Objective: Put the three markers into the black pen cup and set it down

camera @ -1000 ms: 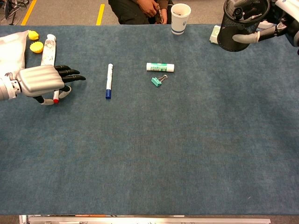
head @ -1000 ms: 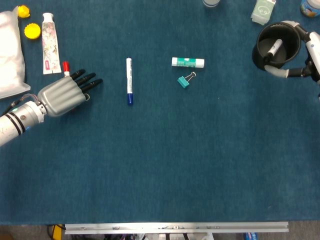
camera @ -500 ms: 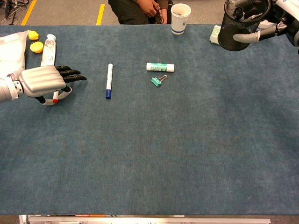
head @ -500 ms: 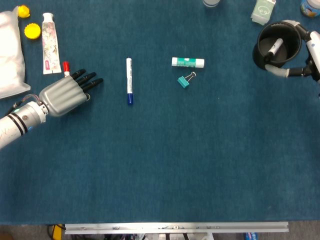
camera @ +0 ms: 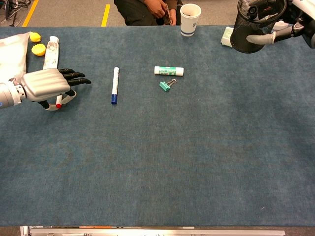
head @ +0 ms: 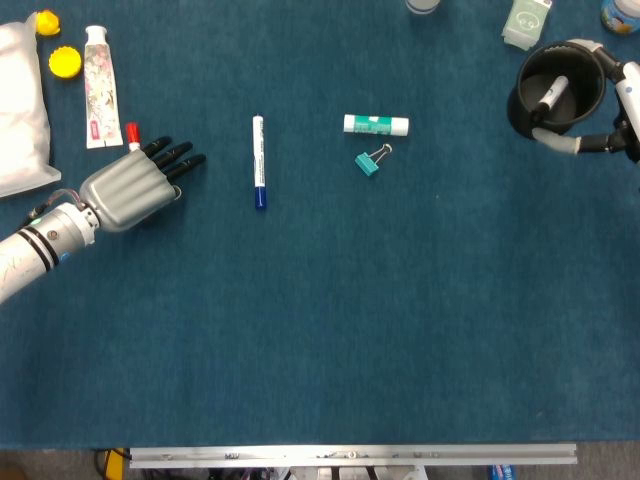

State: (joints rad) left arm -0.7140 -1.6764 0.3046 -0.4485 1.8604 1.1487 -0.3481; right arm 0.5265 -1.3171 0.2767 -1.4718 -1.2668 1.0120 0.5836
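- Little has changed over the last second: the left hand has crept slightly back toward the left edge, and the cup has stayed still in the right hand
- The red marker lies under the left hand as before; in the head view only its red tip shows past the fingers
- My reading is that the grasp on the red marker is not yet settled, so this step is in hand but not done
- Left hand: lies low over the surface, palm down, dark fingers stretched out toward the blue marker; in the chest view the thumb curls below the red marker. Whether it truly pinches the marker or only rests on it I cannot tell
- Right hand: grasps the cup at the far right, held up off the surface, a pale finger wrapped round its wall; the hand itself is mostly cut off by the frame edge
- One marker already stands inside the cup, seen from above
- The blue marker lies free, well apart from both hands, between the left hand and the glue stick; a teal clip lies just beside the stick
- So one of three markers is in; two are left, and the cup has yet to be set down
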